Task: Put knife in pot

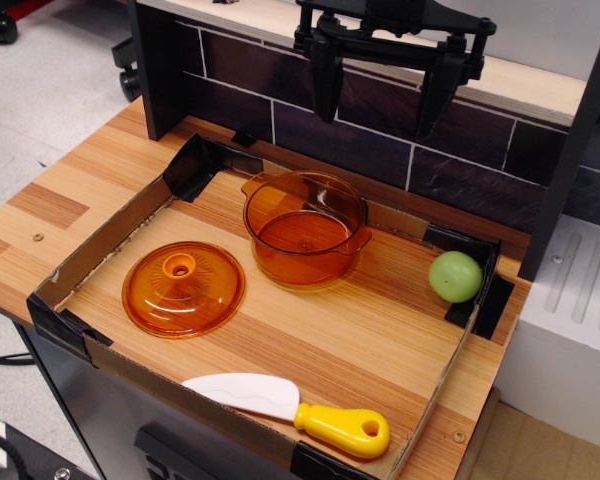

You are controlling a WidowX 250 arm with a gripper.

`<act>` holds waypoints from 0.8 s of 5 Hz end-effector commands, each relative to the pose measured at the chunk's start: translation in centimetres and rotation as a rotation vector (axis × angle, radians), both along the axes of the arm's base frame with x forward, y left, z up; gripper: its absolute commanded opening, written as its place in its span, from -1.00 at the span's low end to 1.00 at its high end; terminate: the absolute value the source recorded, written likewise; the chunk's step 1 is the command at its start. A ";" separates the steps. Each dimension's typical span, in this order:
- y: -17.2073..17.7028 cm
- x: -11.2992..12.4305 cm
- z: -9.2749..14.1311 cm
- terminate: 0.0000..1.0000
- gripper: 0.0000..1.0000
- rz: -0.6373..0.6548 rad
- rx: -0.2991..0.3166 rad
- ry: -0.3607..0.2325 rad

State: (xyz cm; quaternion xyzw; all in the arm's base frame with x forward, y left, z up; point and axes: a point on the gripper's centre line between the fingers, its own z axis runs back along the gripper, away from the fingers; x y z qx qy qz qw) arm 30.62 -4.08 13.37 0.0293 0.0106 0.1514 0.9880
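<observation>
1. Hanging high over the back of the counter, the gripper has its two dark fingers spread wide apart, pointing down, with nothing between them.
2. Below and a little to the left of it in the picture stands the pot, upright, transparent orange, nothing inside, a small handle on each side. It sits near the back wall of the cardboard tray.
3. Left of the pot and nearer the camera lies the orange lid, dome up, knob on top, just apart from the pot.
4. At the right end of the tray, against its taped corner, rests a green ball-like fruit, well apart from the pot.
5. Along the front edge lies the knife, flat, its white wavy blade pointing left and its yellow handle pointing right, hole at the end. It is well apart from the pot and far from the gripper.
6. Under the tray is the wooden counter, backed by a dark tiled wall.
</observation>
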 end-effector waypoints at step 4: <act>-1.6 -6.4 -1.4 -1.00 1.00 0.577 -0.075 -0.117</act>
